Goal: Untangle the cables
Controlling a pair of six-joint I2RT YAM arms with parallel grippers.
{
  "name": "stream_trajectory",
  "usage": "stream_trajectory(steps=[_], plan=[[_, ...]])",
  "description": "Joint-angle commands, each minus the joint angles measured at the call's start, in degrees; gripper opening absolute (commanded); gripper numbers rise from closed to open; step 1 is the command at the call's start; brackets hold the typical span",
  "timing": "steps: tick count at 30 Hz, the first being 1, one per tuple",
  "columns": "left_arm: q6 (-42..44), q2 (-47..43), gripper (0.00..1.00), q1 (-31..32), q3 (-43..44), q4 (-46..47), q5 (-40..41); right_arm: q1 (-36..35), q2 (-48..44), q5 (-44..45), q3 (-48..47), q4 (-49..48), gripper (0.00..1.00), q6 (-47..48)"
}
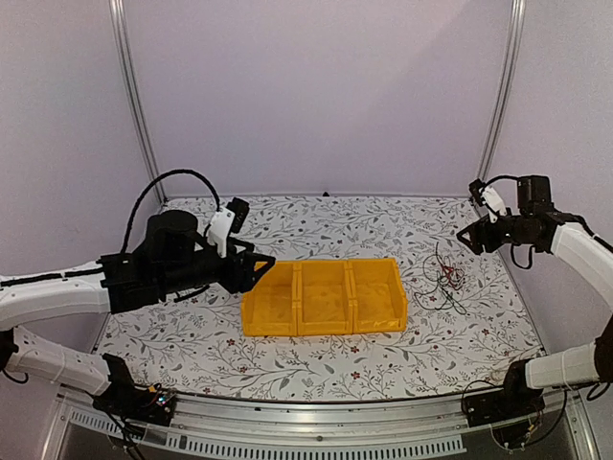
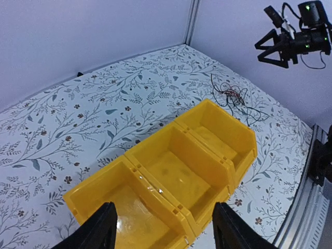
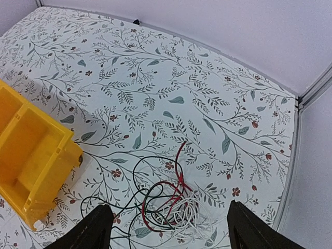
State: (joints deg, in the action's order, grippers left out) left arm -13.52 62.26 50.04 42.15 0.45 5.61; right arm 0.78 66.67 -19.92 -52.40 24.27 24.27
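Left fingers point(image 2: 101, 228), spread and empty, hover over the bin point(image 2: 244, 148); right fingers point(image 3: 96, 228), also spread, hang above the tangled cables point(image 3: 166, 202), seemingly ready to pick.

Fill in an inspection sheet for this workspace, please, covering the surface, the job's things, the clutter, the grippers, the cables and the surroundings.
Surface: floral table cover, lying flat.
Job's things: tangled cables, red, green, black and white, in one heap on the cover beside the bin's right end; none in a compartment.
Clutter: yellow three-compartment bin, all compartments empty.
Grippers: left gripper open above the bin's left end, holding nothing; right gripper open, raised over the heap, holding nothing.
Cables: apart from the job's, a black hose arches over the left arm.
Surroundings: plain pale walls and metal frame posts.
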Motion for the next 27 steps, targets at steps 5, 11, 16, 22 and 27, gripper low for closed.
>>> stream_trajectory(steps=[5, 11, 16, 22, 27], plan=[[-9.4, 11.3, 0.64, 13.6, 6.6, -4.0, 3.2, 0.2, 15.7, -4.7, -7.8, 0.8, 0.71, -1.0], [-14.0, 18.9, 0.65, 18.3, 11.4, -2.3, 1.7, 0.0, 28.2, -4.4, -15.1, 0.4, 0.66, -1.8], [-13.9, 23.1, 0.67, 20.9, 15.3, -3.1, 2.4, 0.0, 36.5, -4.0, -19.9, 0.6, 0.61, -2.0], [-14.5, 24.8, 0.67, 21.6, 16.8, -3.1, 2.9, 0.0, 42.5, -4.8, -23.3, -0.9, 0.58, -3.2], [-15.0, 25.4, 0.68, 21.6, 17.4, -3.1, 3.1, 0.0, 46.3, -6.1, -25.9, -1.5, 0.53, -4.8]])
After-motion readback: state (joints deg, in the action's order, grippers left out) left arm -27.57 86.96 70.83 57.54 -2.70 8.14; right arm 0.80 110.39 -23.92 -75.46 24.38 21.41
